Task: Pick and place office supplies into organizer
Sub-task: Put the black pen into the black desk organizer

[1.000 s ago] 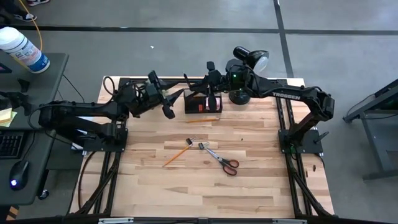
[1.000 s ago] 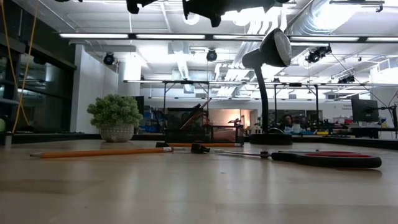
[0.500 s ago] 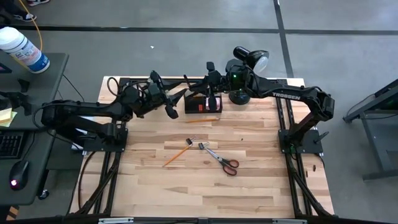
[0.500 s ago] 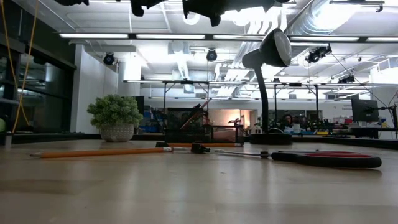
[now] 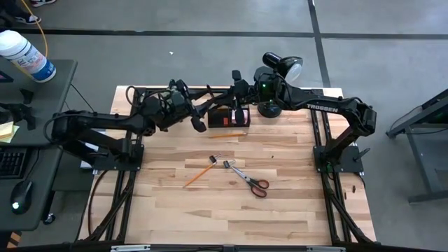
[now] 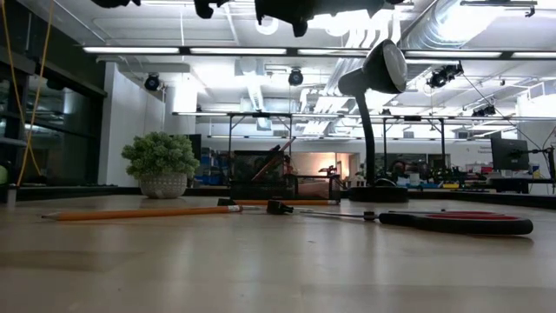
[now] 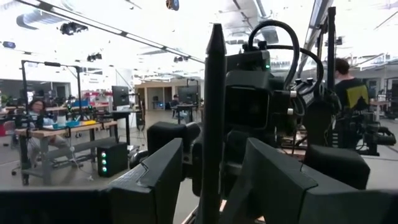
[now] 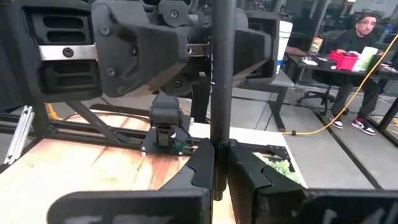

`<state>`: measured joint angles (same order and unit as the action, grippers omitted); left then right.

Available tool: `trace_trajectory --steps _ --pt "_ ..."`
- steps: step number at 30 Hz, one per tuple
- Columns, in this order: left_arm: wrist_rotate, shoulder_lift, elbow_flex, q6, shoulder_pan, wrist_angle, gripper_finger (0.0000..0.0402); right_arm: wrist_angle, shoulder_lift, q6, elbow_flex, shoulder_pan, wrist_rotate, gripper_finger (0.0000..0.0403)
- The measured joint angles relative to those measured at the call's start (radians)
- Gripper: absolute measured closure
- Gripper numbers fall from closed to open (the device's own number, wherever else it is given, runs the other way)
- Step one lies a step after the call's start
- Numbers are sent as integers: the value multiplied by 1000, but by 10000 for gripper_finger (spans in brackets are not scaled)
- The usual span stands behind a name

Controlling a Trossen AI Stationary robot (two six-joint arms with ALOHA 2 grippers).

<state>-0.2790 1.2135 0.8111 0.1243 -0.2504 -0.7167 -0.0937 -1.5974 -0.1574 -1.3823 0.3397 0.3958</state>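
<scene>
From above, the left gripper hangs at the far side of the wooden table, just left of the black organizer, its fingers spread with the pen between them. The right gripper sits over the organizer, pressed together on a thin black pen that stands upright. An orange pencil lies just in front of the organizer. Nearer mid-table lie a second orange pencil, a small clip-like piece and the red-handled scissors, close together. A black desk lamp stands at the far edge behind the right arm.

At table height, a long orange pencil lies across the left foreground and the scissors lie on the right. The organizer stands far back, with a potted green plant to its left and the lamp to its right.

The left wrist camera shows its own fingers set apart, the pen rising between them in front of the other arm.

The right wrist camera shows its fingers closed on the pen's shaft, the left arm's body close behind. A seated person is visible off the table.
</scene>
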Motion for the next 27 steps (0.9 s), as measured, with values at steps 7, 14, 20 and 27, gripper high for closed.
trace_trajectory --steps 7,14,20,27 --pt "0 9 13 26 0 6 236 0 0 17 0 0 0 387" --pt "-1 9 13 26 0 9 240 7 0 18 0 0 0 388" --pt "0 9 13 27 0 9 297 28 0 18 1 0 0 388" --pt "2 9 13 46 0 15 384 40 0 -3 1 0 0 388"
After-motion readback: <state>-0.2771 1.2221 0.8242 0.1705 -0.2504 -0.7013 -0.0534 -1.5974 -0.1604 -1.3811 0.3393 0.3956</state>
